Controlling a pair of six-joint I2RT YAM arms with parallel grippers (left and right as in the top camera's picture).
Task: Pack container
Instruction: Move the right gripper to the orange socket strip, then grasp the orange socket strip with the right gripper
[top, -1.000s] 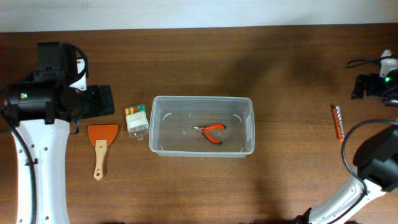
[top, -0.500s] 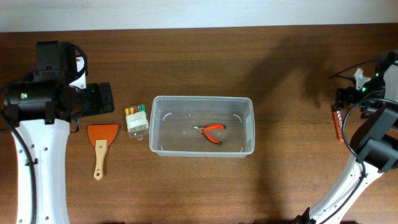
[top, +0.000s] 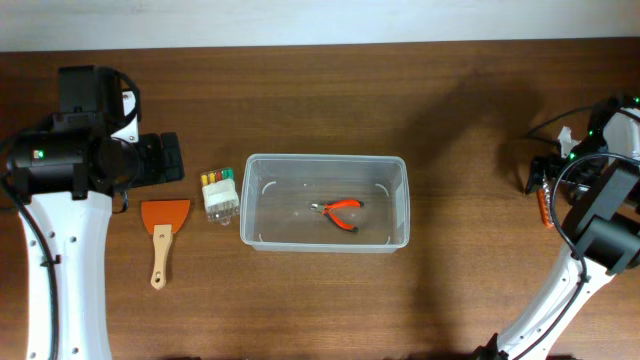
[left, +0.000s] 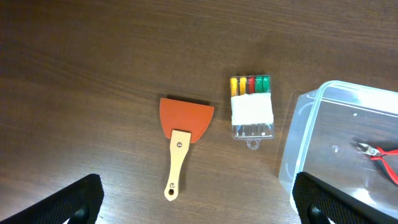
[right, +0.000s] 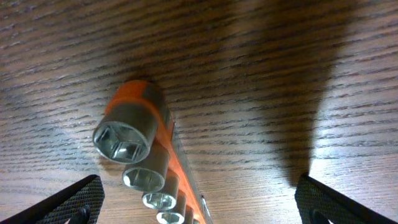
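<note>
I'm holding my right gripper (right: 199, 202) wide open over the socket rail (right: 147, 172), aiming to straddle its narrow width squarely.

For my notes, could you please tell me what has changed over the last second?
The right hand swung in from the far right to hover, open, over the orange rail of metal sockets; nothing gripped. The left hand, clear plastic tub, orange-handled pliers, wooden-handled orange scraper and small bit case stayed put.
</note>
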